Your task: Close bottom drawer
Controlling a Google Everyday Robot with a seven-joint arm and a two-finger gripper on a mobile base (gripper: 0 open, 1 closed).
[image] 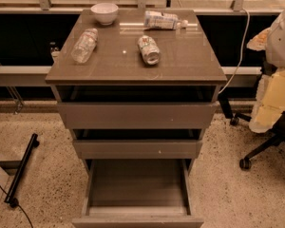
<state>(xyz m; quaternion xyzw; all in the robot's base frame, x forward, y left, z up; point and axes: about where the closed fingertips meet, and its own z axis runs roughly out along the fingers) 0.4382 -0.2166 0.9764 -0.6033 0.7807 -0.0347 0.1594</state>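
The bottom drawer (137,221) of the grey-brown cabinet (133,56) is pulled far out toward me. Its plain flat front panel lies at the lower edge of the view, and its long grey tray (137,184) is empty. Above it, the mid-width drawer (137,148) with a white speck on its front is partly open. The widest drawer (137,115) at the top is also partly open. My gripper is in view at the right edge.
On the cabinet top lie a white bowl (104,12), a clear plastic bottle (84,44), a small bottle (148,49) and a drink can (161,20). An office chair (270,127) stands to the right. A black bar (21,170) with a cable lies on the floor to the left.
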